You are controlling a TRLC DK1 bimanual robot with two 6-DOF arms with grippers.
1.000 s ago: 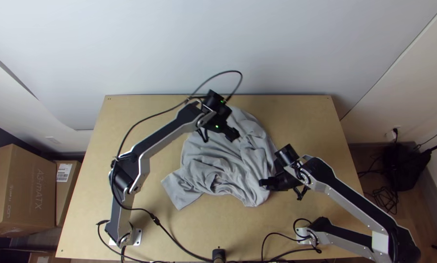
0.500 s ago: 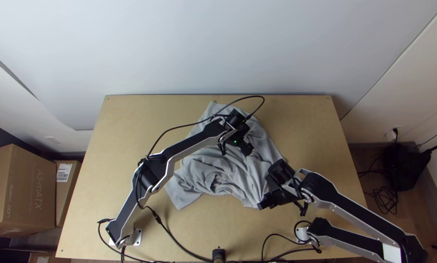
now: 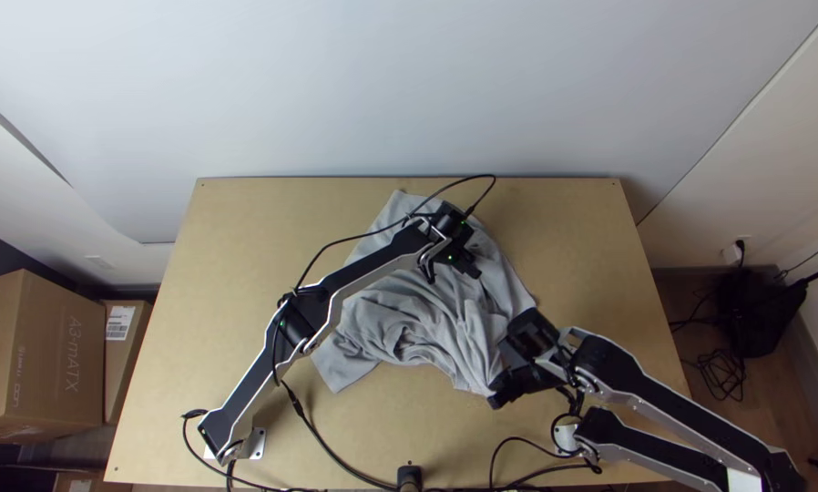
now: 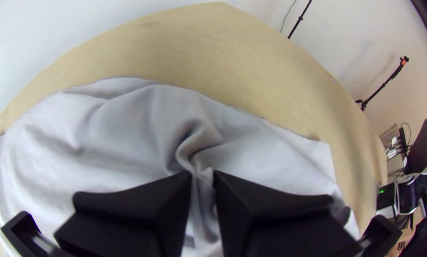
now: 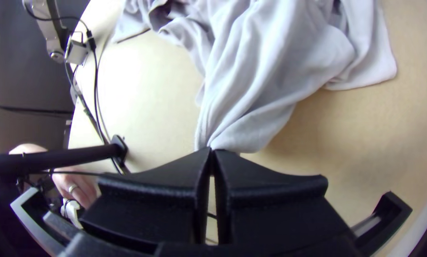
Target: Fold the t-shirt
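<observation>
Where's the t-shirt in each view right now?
Top view: t-shirt rumpled, mid-table.
Left wrist view: spread around the left gripper, one ridge between its fingers.
Right wrist view: bunched, tapering into the right gripper.
Shared landmark: wooden table beneath the shirt.

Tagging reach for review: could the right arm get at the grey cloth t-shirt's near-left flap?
Probably, after letting go: its black gripper is shut on the near-right edge, but no arm bars the flap.

Over the surface (image 3: 591, 237), the left arm (image 3: 373, 264) and right arm (image 3: 669, 398) have silver-grey links and black joints (image 3: 305, 310); green lights (image 3: 451, 258) dot the left.
</observation>
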